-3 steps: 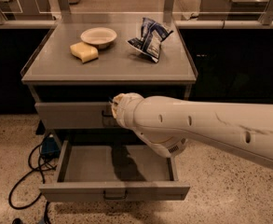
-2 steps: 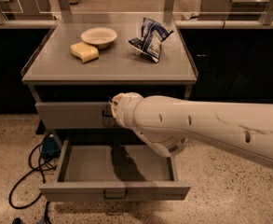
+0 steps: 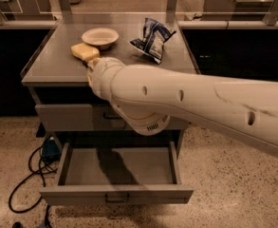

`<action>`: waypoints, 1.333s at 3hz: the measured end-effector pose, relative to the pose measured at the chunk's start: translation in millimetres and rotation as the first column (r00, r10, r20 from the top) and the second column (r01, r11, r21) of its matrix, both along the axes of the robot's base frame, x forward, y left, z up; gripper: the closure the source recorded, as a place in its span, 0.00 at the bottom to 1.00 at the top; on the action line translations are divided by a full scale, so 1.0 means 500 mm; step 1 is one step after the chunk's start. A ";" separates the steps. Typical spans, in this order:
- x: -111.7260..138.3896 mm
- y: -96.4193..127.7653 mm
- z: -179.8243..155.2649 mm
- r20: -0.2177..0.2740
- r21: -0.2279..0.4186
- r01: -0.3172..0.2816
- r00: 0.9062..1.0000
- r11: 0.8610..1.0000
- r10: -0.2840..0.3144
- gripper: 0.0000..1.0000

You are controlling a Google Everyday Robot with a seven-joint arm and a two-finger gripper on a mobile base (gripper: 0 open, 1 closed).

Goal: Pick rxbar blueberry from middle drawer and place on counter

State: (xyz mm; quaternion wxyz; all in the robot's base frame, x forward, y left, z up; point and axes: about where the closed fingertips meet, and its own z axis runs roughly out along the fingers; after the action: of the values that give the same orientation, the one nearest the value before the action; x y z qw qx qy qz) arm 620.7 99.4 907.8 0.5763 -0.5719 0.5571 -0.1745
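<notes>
The middle drawer point(image 3: 117, 194) is pulled open low in the camera view, and its grey tray holds only the arm's shadow. The rxbar blueberry lies on the counter, right of the white bowl. The counter point(image 3: 58, 68) is the grey cabinet top above. My white arm point(image 3: 176, 99) reaches in from the right across the cabinet front, and its rounded end point(image 3: 100, 75) overlaps the counter's front edge. My gripper is at the arm's far end, by the yellow sponge.
On the counter stand a white bowl point(image 3: 99, 36), a yellow sponge point(image 3: 84, 51) and the blue and white rxbar blueberry point(image 3: 152, 39). A closed drawer front point(image 3: 67, 118) lies under the counter. Black cables point(image 3: 27, 175) lie on the speckled floor at the left.
The arm's rounded end has moved up and to the left, from in front of the closed drawer front to the counter's front edge. The drawer and the counter items are unchanged.
</notes>
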 end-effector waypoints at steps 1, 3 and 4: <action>0.025 0.082 0.206 0.179 0.055 -0.035 0.984 0.998 0.025 1.00; 0.085 0.073 0.254 0.209 0.061 -0.043 0.978 0.997 0.030 1.00; 0.159 0.054 0.352 0.275 0.105 -0.022 0.961 0.994 -0.007 1.00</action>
State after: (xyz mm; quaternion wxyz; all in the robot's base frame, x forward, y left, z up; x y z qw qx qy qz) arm 700.4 126.2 1083.6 0.6785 -0.5127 0.4780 -0.2199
